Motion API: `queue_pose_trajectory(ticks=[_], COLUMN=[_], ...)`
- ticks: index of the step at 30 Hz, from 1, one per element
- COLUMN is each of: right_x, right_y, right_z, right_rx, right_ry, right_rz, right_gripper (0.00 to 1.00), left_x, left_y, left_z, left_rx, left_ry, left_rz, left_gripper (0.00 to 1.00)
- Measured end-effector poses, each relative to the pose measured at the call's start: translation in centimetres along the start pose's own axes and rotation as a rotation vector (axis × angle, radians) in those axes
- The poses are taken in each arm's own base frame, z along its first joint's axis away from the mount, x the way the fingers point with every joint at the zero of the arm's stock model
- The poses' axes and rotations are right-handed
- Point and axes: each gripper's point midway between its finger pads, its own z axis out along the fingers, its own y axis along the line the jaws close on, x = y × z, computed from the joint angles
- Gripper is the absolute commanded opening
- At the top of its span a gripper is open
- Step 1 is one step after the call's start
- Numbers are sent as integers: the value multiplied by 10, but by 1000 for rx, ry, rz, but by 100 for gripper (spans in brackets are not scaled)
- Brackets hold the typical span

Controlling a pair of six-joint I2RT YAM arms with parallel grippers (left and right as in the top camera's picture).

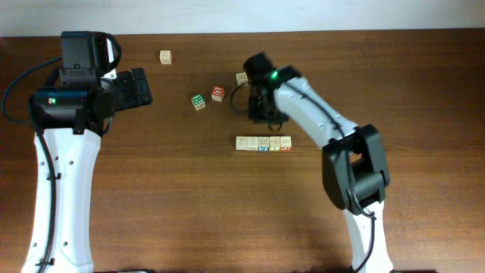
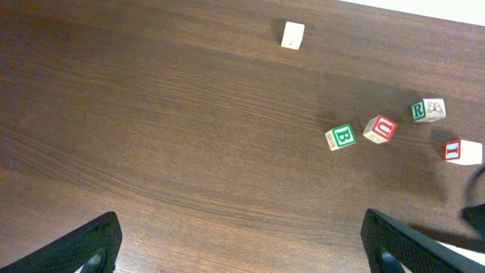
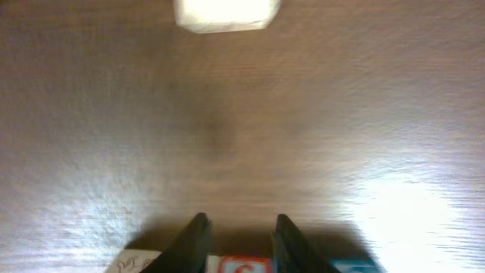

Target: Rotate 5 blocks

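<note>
Pale block [image 3: 226,15] blurred, cropped, row of blocks [image 3: 244,265] half-hidden

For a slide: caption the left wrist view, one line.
Open left end effector over the table; B block, U block, R block, I block and pale block lie ahead.

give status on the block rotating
Left gripper open, empty. Right gripper narrowly open by row of pale wooden letter cubes. Loose B and U cubes close together.

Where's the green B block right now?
Overhead view: the green B block sits loose in the upper middle, just left of the red U block and up-left of the row of blocks.
</note>
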Motion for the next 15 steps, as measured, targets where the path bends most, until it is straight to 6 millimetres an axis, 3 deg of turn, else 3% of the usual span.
queue_pose_trajectory(ticks=[2,5,8,15], right_x=[-18,-19,-15,14], right_y=[-17,-39,-51,-54], right_z=[-18,-22,-15,16], right_rx=[3,26,40,38], right_ry=[-16,12,39,118], right_rz=[38,74,75,54], right_gripper=[32,32,32,32], left_x=[0,0,0,0], left_y=[0,0,0,0], left_z=[0,0,0,0], left_rx=[0,0,0,0], left_ry=[0,1,1,0], left_rz=[0,0,0,0], left_gripper=[99,99,99,99])
